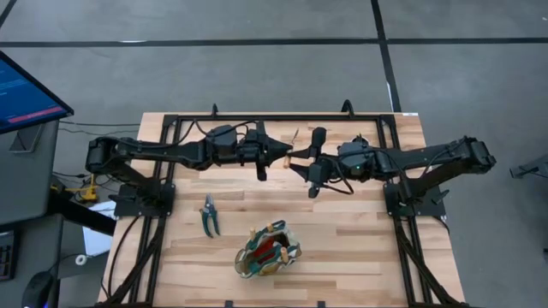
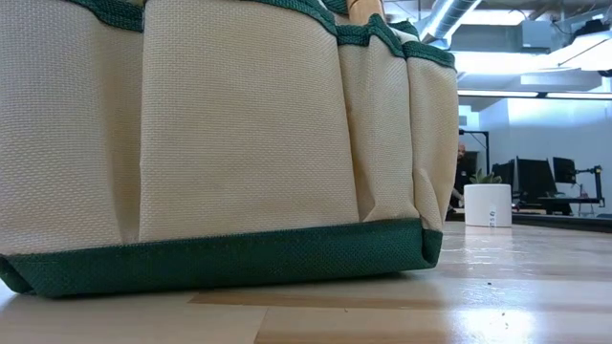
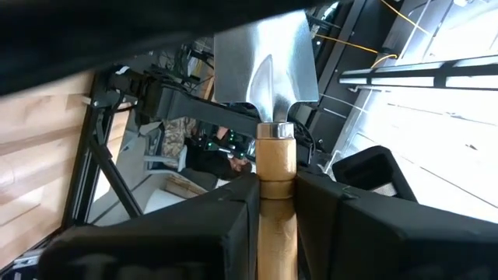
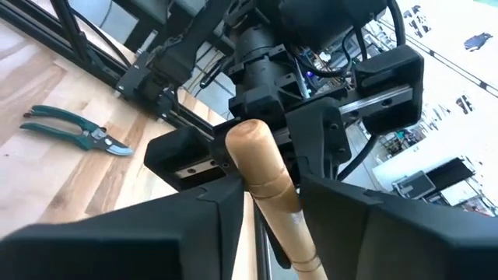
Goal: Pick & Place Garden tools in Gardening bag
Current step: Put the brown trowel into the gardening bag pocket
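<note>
High view: one olive-and-tan fabric gardening bag (image 1: 267, 251) on the wooden table (image 1: 360, 248); one pair of green-handled pruning shears (image 1: 209, 215) lies just beside it. Beyond the bag, the left gripper (image 1: 285, 155) and right gripper (image 1: 301, 162) meet above the table.

Low view: one small white plant pot (image 2: 488, 204) stands well apart from the bag.

Wrist views: the left gripper's fingers are clamped on one wooden-handled silver trowel (image 3: 268, 93), near its blade; the right's are open around the handle.
</note>
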Controlling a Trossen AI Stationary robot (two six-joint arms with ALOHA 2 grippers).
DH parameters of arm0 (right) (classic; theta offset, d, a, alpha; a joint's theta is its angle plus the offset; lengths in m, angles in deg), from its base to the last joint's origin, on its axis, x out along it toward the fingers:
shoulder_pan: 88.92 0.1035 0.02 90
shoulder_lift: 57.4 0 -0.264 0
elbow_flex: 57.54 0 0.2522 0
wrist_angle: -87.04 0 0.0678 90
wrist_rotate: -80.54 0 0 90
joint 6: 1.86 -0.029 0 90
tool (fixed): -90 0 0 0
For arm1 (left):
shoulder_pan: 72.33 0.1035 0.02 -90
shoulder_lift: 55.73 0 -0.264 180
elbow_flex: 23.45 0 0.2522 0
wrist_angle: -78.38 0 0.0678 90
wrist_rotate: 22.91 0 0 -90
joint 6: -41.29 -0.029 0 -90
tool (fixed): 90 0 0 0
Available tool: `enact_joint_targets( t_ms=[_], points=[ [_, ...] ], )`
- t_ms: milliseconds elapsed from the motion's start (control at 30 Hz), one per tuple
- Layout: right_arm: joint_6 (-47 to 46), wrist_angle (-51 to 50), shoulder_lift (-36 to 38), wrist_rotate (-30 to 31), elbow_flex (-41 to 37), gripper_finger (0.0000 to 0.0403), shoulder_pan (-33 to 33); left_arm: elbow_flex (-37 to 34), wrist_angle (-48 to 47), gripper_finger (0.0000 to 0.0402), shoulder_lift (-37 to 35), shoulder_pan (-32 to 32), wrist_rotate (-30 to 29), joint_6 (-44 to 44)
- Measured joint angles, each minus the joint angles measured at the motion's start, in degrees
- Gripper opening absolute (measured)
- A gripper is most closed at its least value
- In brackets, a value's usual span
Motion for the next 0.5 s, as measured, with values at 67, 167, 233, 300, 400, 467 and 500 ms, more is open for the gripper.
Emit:
enact_joint_targets(
  t_ms=[67,167,233,300,400,467,500],
  points=[
    [-0.4,0.0,0.0,-0.9,0.0,0.0114,-0.2,0.0,0.0,0.0044,0.0,-0.1,0.0,0.1],
    [-0.6,0.1,0.0,-1.0,0.0,0.0109,-0.4,0.0,0.0,0.0044,0.0,0.0,0.0,0.1],
    [-0.6,0.1,0.0,-0.9,0.0,0.0098,-0.4,0.0,0.0,0.0044,0.0,-0.1,0.1,0.2],
    [-0.4,0.2,0.0,-0.7,0.0,0.0078,-0.4,-0.1,-0.1,0.0044,0.0,-0.1,0.2,0.5],
    [-0.3,0.2,0.0,-0.5,0.0,0.0048,-0.4,-0.1,-0.3,0.0044,0.0,-0.1,0.4,0.8],
    [-0.5,0.3,0.0,-0.5,0.1,0.0049,-0.4,-0.1,-0.3,0.0045,0.0,-0.1,0.7,0.5],
    [-0.7,0.2,0.0,-0.5,0.1,0.0049,-0.4,-0.1,-0.2,0.0046,0.0,-0.1,0.7,0.5]
  ],
)
